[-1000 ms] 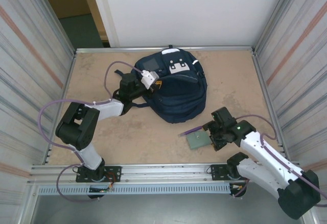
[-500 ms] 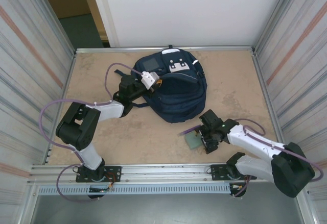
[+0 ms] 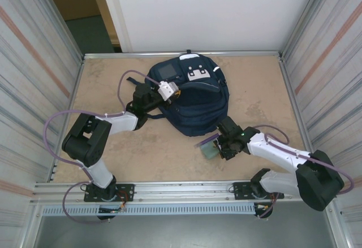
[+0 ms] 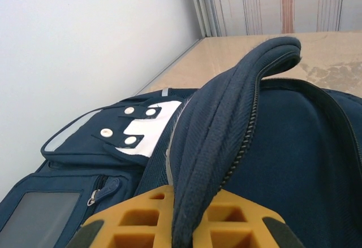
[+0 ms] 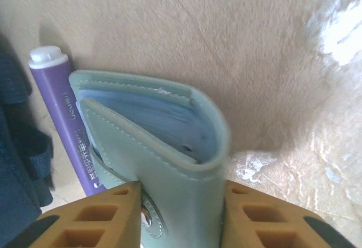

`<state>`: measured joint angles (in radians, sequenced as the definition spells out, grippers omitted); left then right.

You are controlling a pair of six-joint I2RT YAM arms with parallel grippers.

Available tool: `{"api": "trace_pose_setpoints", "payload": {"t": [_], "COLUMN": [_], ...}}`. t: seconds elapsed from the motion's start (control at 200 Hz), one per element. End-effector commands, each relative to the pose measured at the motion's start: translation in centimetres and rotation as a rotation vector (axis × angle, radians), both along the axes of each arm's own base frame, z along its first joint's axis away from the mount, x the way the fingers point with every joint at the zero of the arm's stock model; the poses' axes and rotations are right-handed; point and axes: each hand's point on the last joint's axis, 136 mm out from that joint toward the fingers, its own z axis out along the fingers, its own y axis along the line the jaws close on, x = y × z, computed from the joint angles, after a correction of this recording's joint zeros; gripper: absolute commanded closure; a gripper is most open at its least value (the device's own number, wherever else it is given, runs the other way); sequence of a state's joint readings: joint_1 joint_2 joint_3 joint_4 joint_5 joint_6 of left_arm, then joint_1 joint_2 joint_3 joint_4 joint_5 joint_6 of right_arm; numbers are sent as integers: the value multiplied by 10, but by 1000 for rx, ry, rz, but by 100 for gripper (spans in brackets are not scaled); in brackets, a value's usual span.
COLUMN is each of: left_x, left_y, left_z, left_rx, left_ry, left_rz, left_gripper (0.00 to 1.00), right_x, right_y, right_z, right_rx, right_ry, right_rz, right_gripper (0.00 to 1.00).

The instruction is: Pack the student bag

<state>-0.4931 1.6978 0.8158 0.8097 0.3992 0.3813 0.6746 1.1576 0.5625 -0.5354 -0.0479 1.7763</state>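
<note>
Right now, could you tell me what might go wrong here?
The right gripper pinches the green wallet at one end only, so it may slip or fall open. The purple pen lies beside the wallet and could be knocked away. The left gripper holds the student bag only by its zip edge, which may slip free.

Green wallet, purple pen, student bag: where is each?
green wallet [image 5: 161,163], right wrist view, front cover
purple pen [image 5: 65,112], right wrist view, barrel
student bag [image 4: 220,124], left wrist view, raised zipper flap

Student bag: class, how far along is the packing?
Done: the student bag is unzipped, its opening edge gripped by the left end effector. In hand: the right end effector grips a pale green wallet outside the bag. Left: wallet and purple marker both go inside.
</note>
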Motion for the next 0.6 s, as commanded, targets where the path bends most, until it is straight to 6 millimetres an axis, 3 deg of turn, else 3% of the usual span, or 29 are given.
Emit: {"api": "trace_pose_setpoints", "payload": {"t": [0.0, 0.22, 0.351, 0.481, 0.596], "left_x": [-8, -8, -9, -8, -9], "left_y": [-10, -13, -14, -16, -18], "left_z": [46, 43, 41, 42, 44], "left_rx": [-52, -53, -50, -46, -53], "left_ry": [-118, -86, -80, -77, -68], "left_rz": [-52, -71, -73, -82, -97], "left_gripper": [100, 100, 100, 100, 100], "right_x": [-15, -4, 7, 31, 60], "right_y": [-27, -21, -13, -2, 7], "right_z": [2, 39, 75, 117, 143], "right_rx": [-120, -100, -53, 13, 83], "right_ry": [45, -22, -85, -181, -245], "right_rz": [-18, -8, -16, -21, -21], "right_gripper": [73, 82, 82, 84, 83]}}
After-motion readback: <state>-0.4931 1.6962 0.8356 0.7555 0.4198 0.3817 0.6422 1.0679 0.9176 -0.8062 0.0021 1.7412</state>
